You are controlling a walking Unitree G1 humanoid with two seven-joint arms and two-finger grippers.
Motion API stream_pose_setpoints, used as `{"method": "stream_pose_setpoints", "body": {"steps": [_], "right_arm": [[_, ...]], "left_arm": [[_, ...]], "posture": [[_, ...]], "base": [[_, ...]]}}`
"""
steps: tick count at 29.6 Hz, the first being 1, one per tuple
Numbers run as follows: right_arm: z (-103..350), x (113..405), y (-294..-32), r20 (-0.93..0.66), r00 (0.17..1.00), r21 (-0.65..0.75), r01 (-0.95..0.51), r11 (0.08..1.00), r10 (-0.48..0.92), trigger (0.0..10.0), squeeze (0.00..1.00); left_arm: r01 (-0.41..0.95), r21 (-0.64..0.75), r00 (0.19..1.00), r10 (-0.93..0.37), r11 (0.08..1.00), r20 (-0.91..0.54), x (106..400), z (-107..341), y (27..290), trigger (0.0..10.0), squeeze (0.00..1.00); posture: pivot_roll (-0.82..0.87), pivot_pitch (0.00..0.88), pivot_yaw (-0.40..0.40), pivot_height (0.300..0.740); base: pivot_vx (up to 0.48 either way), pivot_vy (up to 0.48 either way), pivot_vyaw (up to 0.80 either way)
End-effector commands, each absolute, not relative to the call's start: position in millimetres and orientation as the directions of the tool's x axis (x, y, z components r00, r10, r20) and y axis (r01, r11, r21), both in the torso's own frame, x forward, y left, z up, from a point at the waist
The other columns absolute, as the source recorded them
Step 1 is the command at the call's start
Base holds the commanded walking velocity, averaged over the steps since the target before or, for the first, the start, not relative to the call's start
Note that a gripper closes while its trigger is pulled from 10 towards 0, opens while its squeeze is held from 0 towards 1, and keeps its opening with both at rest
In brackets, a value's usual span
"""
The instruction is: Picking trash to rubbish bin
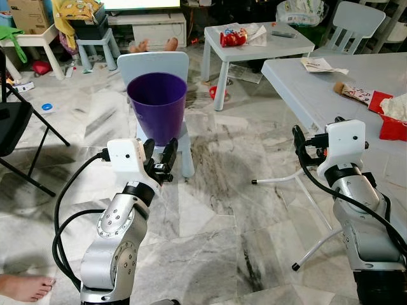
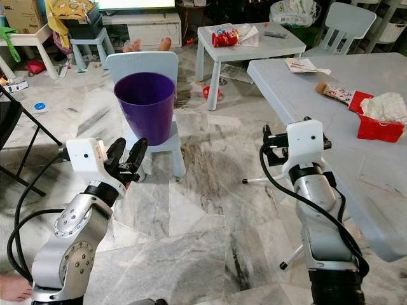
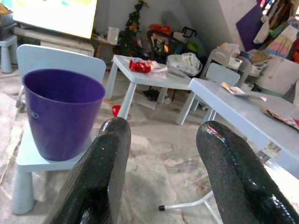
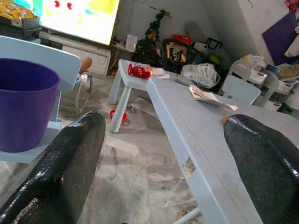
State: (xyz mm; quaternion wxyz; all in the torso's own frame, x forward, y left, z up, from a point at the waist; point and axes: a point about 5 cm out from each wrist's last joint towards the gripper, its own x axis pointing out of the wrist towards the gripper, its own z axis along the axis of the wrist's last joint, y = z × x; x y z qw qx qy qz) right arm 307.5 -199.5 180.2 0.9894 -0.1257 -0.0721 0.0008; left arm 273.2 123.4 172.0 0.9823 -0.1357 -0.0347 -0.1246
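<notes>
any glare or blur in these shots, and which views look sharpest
Left and right eye views: sharp, evenly lit, no motion blur. Left wrist view: the bright screen is blown out, the open left tool close and soft, with highlights on its fingers. Right wrist view: the open right tool is blurred, the purple bin fairly clear.

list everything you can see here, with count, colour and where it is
bin: 1, purple, on small chair
chair: 1, pale blue, under bin
big table: 1, grey, robot's right
small table: 1, pale, behind
red packet: 1, on small table
wrapper: 1, brown, big table
red box: 1, holding white paper, big table
paper: 1, far end of big table
person's foot: 1, floor, near left
left gripper: open
right gripper: open
</notes>
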Motion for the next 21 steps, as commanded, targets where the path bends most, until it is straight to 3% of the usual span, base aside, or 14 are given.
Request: {"method": "stream_pose_setpoints", "body": {"steps": [1,21], "right_arm": [[184.1,307.7,-202.4,0.155,0.988,-0.251,0.028,0.967,0.012,10.0,0.00],[184.2,307.9,-202.6,0.155,0.988,-0.246,0.030,0.969,0.009,10.0,0.00]], "left_arm": [[0.265,-0.260,0.964,-0.247,0.928,0.100,273.0,171.1,122.0,10.0,0.00],[0.271,-0.262,0.962,-0.253,0.926,0.102,273.9,171.2,122.0,10.0,0.00]], "posture": [[0.04,0.097,-0.068,0.740],[0.03,0.099,-0.066,0.740]], "base": [[0.304,0.000,0.00],[0.376,0.000,0.00]]}}
